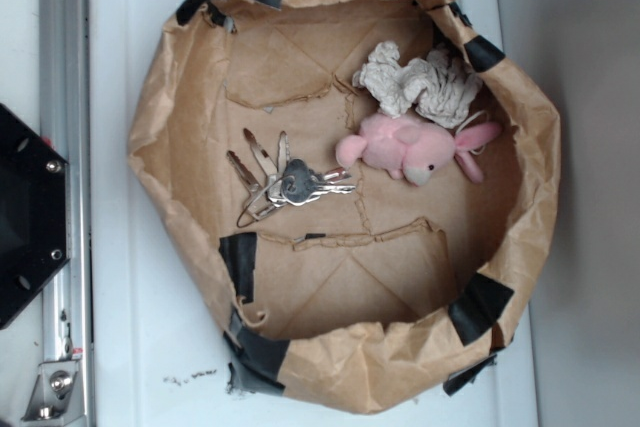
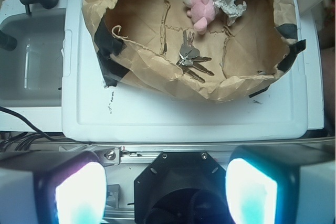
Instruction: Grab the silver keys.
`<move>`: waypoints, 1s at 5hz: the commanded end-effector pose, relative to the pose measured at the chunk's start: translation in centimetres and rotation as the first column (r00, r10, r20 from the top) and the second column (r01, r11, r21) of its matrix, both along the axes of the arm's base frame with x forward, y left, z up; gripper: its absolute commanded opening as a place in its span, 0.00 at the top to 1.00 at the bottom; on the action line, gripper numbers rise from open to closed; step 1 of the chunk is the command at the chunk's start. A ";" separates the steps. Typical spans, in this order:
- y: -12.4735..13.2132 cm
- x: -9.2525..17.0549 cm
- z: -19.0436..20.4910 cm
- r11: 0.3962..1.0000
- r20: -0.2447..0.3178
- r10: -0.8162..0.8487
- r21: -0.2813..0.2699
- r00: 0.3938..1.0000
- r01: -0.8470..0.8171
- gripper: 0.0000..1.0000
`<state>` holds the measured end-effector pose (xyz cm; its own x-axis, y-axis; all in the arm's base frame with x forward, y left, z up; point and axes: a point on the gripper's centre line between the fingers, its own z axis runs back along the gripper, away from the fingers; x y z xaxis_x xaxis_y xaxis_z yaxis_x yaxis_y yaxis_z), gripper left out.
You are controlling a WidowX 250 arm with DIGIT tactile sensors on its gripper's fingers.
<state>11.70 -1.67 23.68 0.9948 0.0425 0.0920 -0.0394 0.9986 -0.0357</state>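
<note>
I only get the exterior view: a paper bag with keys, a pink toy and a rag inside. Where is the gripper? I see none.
Observer: The wrist view shows the gripper well short of the bag, back over the metal rail.
Operator: Is it holding anything?
Observer: No. Its fingers stand wide apart with nothing between them. The keys lie in the bag.
Operator: Is there anything beside the white board that I'm missing?
Observer: Yes, a pale bin sits next to the board, at the left of the wrist view.
</note>
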 end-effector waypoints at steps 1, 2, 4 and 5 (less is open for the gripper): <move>0.0 0.0 0.0 1.000 0.000 0.000 0.000 1.000 0.000 0.00; 0.0 3.6 -1.3 0.993 0.031 0.111 0.026 0.993 -0.111 0.00; 2.8 8.0 -3.1 0.908 0.079 0.419 -0.004 0.905 -0.420 0.00; 4.3 9.4 -4.9 0.896 0.104 0.441 0.001 0.891 -0.443 0.00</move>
